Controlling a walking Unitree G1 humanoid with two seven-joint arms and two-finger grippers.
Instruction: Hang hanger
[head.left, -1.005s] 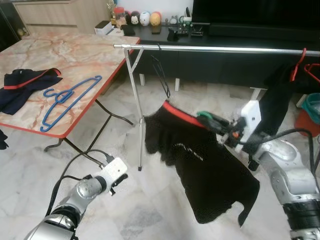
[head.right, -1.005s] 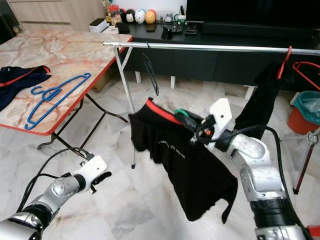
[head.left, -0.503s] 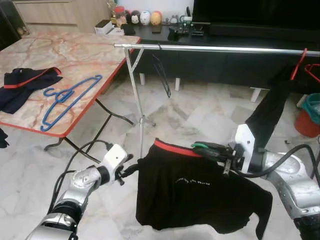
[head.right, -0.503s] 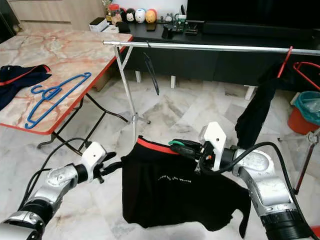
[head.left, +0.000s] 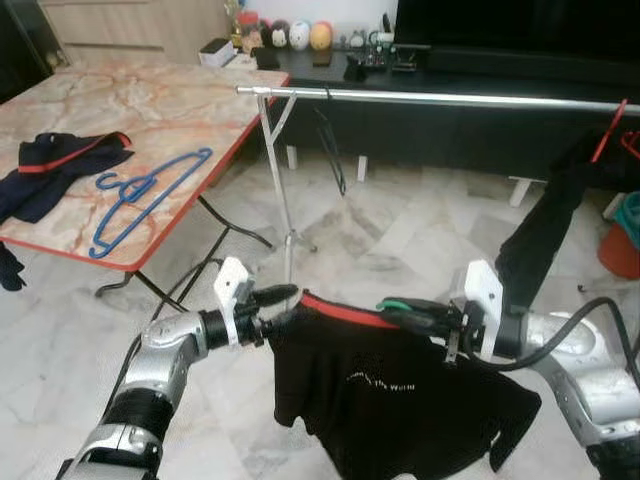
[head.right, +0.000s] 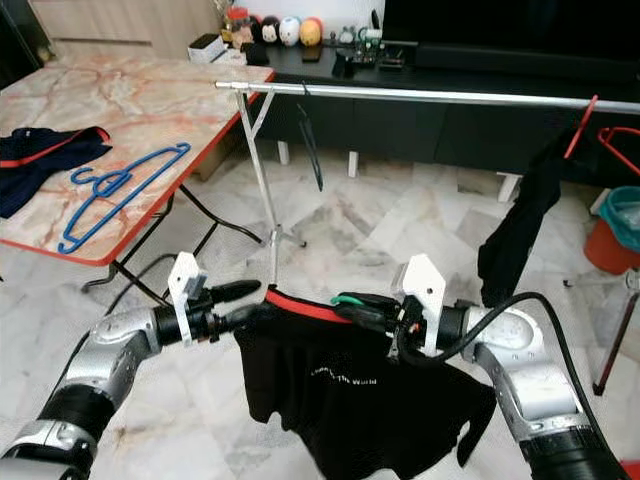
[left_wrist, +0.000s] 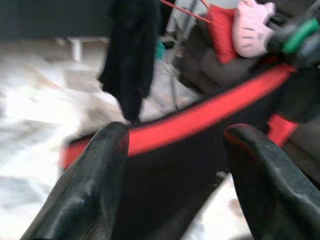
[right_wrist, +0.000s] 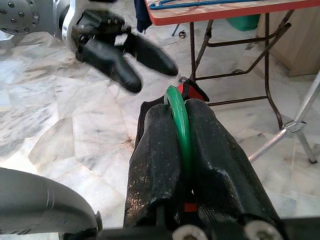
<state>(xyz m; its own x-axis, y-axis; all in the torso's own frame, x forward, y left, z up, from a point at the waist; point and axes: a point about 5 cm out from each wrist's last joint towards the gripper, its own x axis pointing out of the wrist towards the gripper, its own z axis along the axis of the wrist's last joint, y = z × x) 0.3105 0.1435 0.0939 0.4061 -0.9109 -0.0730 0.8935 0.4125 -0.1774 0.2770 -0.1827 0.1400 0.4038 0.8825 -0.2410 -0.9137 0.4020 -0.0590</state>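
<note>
A black garment with a red waistband hangs on a green hanger. My right gripper is shut on the hanger's hook and holds it at about table height, well below the silver rail. At the left end of the waistband, my left gripper is open. In the left wrist view its fingers stand wide apart, with the red band between them. I cannot tell whether they touch the cloth.
A thin black hanger hangs on the rail near its left post. A dark garment on a red hanger hangs at the rail's right end. The marble table on the left holds blue hangers and dark clothing.
My left gripper has risen and reached in to the left end of the red waistband. The garment is a little lower and closer, and the camera has shifted slightly.
</note>
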